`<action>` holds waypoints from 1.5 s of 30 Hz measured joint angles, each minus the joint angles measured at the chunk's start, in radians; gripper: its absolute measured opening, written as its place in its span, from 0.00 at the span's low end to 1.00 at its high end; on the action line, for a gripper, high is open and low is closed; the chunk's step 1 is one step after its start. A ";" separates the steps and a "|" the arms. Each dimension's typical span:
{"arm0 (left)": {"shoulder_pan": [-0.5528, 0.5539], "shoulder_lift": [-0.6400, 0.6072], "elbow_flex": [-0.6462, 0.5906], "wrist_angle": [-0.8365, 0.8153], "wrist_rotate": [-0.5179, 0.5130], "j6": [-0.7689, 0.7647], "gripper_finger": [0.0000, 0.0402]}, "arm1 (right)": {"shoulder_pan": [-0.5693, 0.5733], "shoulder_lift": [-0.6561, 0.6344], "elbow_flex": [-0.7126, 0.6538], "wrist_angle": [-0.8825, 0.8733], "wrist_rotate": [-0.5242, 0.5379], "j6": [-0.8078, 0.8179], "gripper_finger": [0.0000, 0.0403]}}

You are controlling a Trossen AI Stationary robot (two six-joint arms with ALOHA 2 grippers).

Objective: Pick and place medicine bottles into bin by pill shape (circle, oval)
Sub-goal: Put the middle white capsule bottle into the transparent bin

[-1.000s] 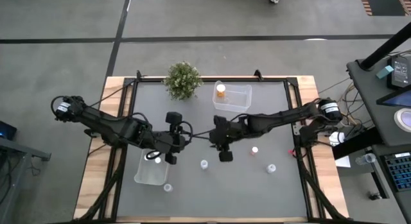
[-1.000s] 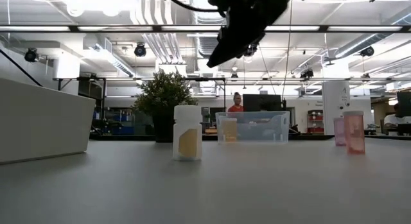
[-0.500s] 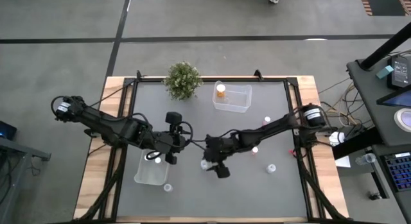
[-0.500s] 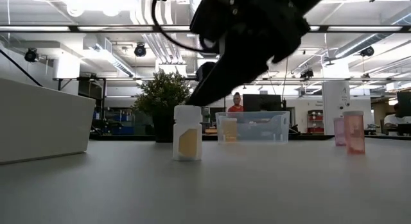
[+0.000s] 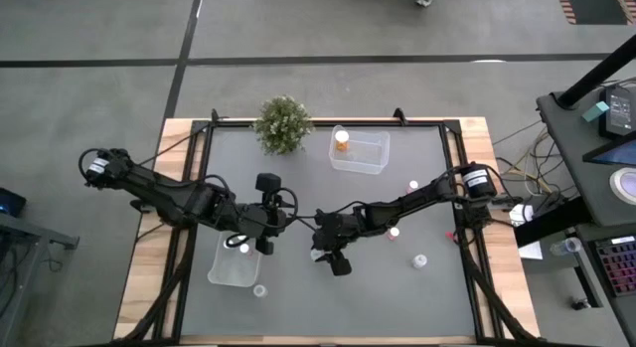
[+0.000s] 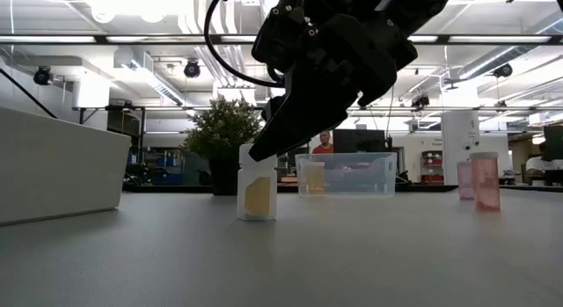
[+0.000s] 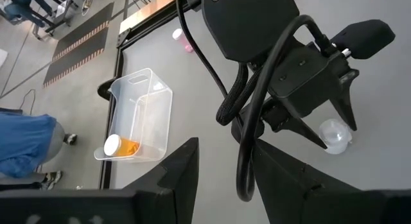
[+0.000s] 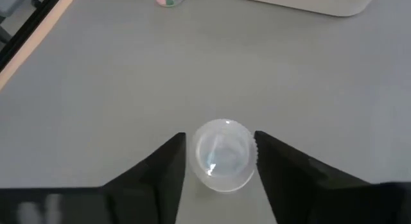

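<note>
Right pincer (image 8: 218, 160) has come down over the white bottle (image 8: 222, 155) — fingers spread astride its cap, ready to pinch.

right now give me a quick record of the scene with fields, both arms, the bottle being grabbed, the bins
right gripper: lowered at mid-table, fingers either side of the white-capped clear bottle, small gaps visible, not yet clamped
target bottle: upright on the grey table
left gripper: hovering by the near-left clear plastic bin, nothing seen in its grip
far clear plastic bin: holds one orange bottle
other bottles: pink one and pale ones loose on the table's right side
plant: green, at the far edge
</note>
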 joint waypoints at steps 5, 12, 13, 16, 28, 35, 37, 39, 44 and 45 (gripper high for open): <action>0.000 0.000 0.000 0.000 0.000 0.000 0.32 | 0.000 0.000 0.000 0.000 0.000 0.000 0.33; 0.000 -0.024 -0.032 0.002 0.000 0.001 0.32 | -0.002 -0.031 0.001 -0.043 0.008 0.014 0.37; 0.000 -0.030 -0.043 0.005 0.000 -0.001 0.32 | -0.005 -0.046 0.001 -0.065 0.016 0.014 0.37; 0.000 -0.055 -0.077 0.025 -0.001 -0.002 0.32 | -0.010 -0.114 0.001 -0.157 0.074 0.007 0.37; 0.000 -0.199 -0.228 0.239 -0.031 0.073 0.32 | -0.175 -0.417 -0.015 -0.428 0.343 0.030 0.36; 0.000 -0.256 -0.327 0.398 -0.044 0.135 0.32 | -0.398 -0.491 -0.041 -0.428 0.376 0.051 0.36; 0.000 -0.267 -0.349 0.423 -0.055 0.137 0.32 | -0.477 -0.493 -0.052 -0.423 0.375 0.067 0.36; 0.000 -0.276 -0.365 0.454 -0.065 0.146 0.32 | -0.552 -0.484 -0.077 -0.407 0.376 0.085 0.36; 0.003 -0.285 -0.395 0.499 -0.080 0.183 0.32 | -0.672 -0.428 -0.178 -0.249 0.364 0.130 0.36; 0.003 -0.285 -0.400 0.511 -0.080 0.193 0.32 | -0.686 -0.415 -0.195 -0.213 0.364 0.141 0.36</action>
